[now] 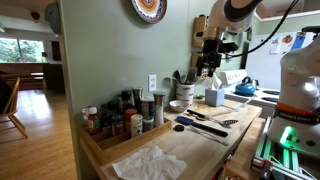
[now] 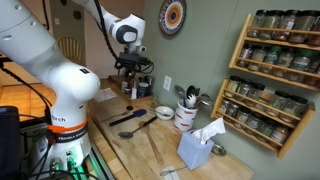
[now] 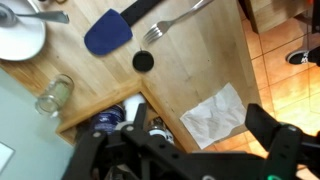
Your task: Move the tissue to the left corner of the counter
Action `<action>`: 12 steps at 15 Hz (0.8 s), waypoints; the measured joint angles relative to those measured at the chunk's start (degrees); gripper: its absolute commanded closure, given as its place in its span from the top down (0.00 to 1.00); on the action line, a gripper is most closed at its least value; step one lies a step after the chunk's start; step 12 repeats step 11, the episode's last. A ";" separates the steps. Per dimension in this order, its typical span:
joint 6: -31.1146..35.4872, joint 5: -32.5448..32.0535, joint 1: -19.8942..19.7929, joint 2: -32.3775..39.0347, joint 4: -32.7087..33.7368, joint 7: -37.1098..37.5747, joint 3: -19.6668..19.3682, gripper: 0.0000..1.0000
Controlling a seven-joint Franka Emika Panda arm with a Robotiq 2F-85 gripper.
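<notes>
On a wooden kitchen counter (image 3: 200, 60), the tissue (image 3: 215, 115) lies flat below the gripper (image 3: 190, 160), whose empty, spread jaws would best pinch its middle.

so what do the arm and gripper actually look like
The arm is glossy white, made of fat rounded segments, with small dark lettering low on its base. Thin black cables trail along the upper links. The gripper is black and boxy with black jaws. A green light glows by the base.
</notes>
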 measured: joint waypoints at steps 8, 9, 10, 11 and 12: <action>0.03 -0.37 -7.32 -9.23 1.90 7.02 -5.67 1.00; 0.03 -0.37 -7.32 -9.45 1.90 7.26 -5.66 1.00; 0.03 -0.37 -7.32 -9.46 1.89 7.41 -5.66 1.00; 0.03 -0.37 -7.32 -9.45 1.89 7.51 -5.66 1.00; 0.03 -0.37 -7.32 -9.45 1.89 7.51 -5.66 1.00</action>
